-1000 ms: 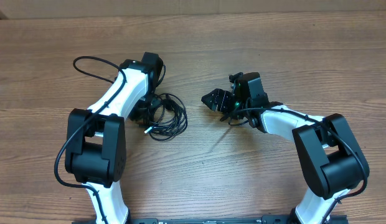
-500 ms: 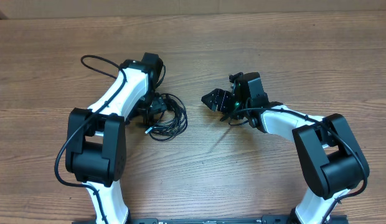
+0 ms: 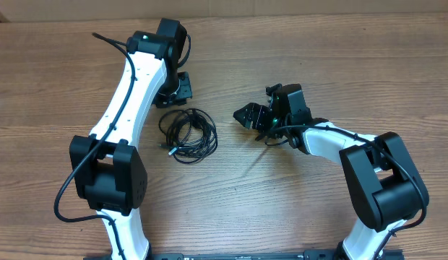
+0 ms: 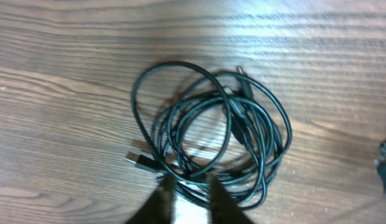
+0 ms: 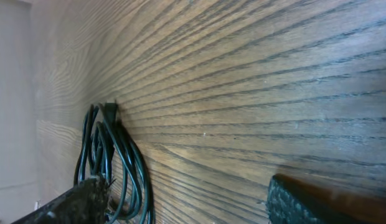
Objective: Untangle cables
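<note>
A brown tabletop (image 3: pixel 318 58) with a strong lengthwise grain fills every view, and nothing lies on it but the cables (image 3: pixel 186 134). They form one loose, roughly round coil of thin, glossy black cord. Several loops overlap and cross near the middle, so the coil has no clear long axis. A small flat plug (image 4: pixel 140 160) sticks out at the coil's 8 o'clock edge in the overhead view.

From above, the coil sits at 6 o'clock from the left gripper (image 4: pixel 190 186), near but not touching it. The wrist camera looks straight down on the loops. The gripper's fingers stand close together with a slim gap and hold nothing; they are blurred, so I cannot tell whether they are fully closed.

The right gripper (image 5: pixel 187 205) is spread wide and empty, with the coil at its 9 o'clock, a little farther off. The left arm looks better placed to reach an outer loop.
</note>
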Tool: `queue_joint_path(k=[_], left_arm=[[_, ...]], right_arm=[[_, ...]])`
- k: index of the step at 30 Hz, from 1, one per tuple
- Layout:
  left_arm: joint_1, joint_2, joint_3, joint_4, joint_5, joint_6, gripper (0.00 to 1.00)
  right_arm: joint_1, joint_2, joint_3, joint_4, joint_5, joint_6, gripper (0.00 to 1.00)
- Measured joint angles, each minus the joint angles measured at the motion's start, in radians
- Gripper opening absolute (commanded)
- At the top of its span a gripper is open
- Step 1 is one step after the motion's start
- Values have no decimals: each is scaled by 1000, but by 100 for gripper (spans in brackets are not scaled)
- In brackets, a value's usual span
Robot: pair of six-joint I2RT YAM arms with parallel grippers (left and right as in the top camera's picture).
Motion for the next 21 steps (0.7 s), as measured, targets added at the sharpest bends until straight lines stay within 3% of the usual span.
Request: queue_joint_path(k=[4, 9, 12, 18, 21], left_arm=[[-3, 0, -48, 55, 35, 23, 31], [-28, 0, -185, 191, 77, 19, 38], [-47, 0, -269, 264, 91, 8, 49], [-74, 0, -431, 505, 109, -68, 51], [-89, 0, -496, 623, 147, -83, 52]], right_arm=[[0, 0, 0, -3, 4, 1, 76], [0, 0, 0, -4, 4, 1, 76], [0, 0, 0, -3, 5, 0, 76], [0, 0, 0, -4, 4, 1, 75], [0, 0, 0, -6, 9, 1, 70]])
